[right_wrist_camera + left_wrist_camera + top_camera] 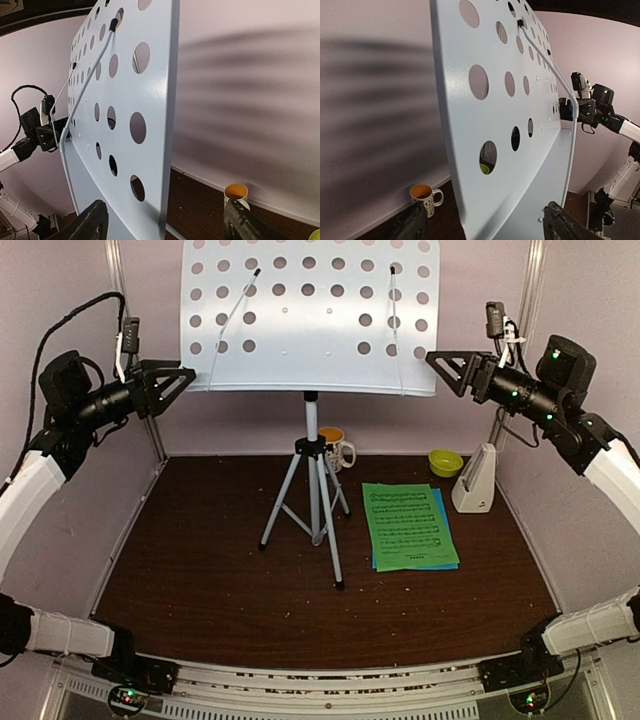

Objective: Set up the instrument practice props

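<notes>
The music stand (310,315) is at the far middle of the counter (200,570). Its silver tripod (312,500) is planted with the column upright. The pale grey perforated desk sits high on it, long axis running left to right, face turned to the near side and tipped back a little. Two wire page holders lie across that face.

The left hand (185,380) is at the desk's left edge and the right hand (438,362) at its right edge. Both are released: in each wrist view the fingers (412,222) stand wide apart, with the thin plate passing between them.

The green music sheet (408,525) lies flat to the right of the tripod, long axis near to far. It rests on the blue sheet (440,502), which shows along its right and near edges. The white metronome (476,482) stands upright just beyond their far right corner, near the right wall.

Only the top view shows the whole tripod, sheets and metronome. The wrist views see the desk nearly edge-on, its holes foreshortened, with the opposite arm beyond it. Both also catch the patterned mug (336,448) at the far wall, orange inside. The small green bowl (445,462) shows through one hole in the left wrist view.

The counter is dark brown wood grain, dotted with pale specks. Plain lilac walls close it in on the left, right and far sides.
</notes>
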Motion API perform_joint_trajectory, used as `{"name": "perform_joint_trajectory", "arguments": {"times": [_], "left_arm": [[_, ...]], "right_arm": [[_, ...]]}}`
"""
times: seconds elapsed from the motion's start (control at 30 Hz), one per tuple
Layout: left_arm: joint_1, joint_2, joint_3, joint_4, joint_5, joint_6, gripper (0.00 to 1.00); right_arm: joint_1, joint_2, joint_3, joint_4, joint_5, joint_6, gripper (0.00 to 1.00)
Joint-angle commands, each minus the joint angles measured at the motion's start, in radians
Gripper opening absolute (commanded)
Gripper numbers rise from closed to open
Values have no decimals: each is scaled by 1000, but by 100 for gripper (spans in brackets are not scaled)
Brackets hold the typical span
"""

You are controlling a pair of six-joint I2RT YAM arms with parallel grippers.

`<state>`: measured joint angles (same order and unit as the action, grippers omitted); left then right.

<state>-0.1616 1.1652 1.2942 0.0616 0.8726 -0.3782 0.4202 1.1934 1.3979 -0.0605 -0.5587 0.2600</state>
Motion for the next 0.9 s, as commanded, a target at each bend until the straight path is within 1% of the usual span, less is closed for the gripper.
{"name": "perform_joint_trajectory", "arguments": {"times": [0.0, 0.07, 0.13, 0.27, 0.33, 0.43, 0.5, 0.6, 0.67, 0.77, 0.8, 0.87], "left_arm": [[55, -59, -32, 32, -13, -60, 88], [101, -83, -69, 71, -28, -111, 93], [137, -104, -119, 129, -31, -167, 95], [177, -136, -186, 126, -80, -204, 98], [183, -153, -222, 102, -120, -208, 98], [191, -186, -294, 103, -188, -223, 98], [192, -209, -343, 114, -226, -235, 98], [194, -227, -398, 100, -266, -234, 98], [193, -229, -422, 65, -278, -206, 98], [182, -252, -494, 90, -299, -213, 98], [174, -261, -514, 84, -311, -202, 98], [156, -278, -542, 45, -337, -167, 98]], "right_arm": [[-1, -78, 37, -23, 89, -3, 87], [-2, -114, 10, -21, 139, -13, 93], [-3, -148, -25, -11, 168, -15, 100], [-7, -191, -87, -37, 185, -9, 100], [-9, -204, -115, -94, 224, 5, 100], [-15, -249, -215, -138, 244, -4, 100], [-21, -272, -272, -170, 277, 25, 100], [-22, -239, -315, -271, 333, 44, 100], [-22, -189, -353, -315, 336, 61, 100], [-11, -98, -443, -264, 305, 114, 96], [-1, -65, -475, -239, 304, 125, 96], [22, 14, -486, -214, 317, 135, 95]]}}
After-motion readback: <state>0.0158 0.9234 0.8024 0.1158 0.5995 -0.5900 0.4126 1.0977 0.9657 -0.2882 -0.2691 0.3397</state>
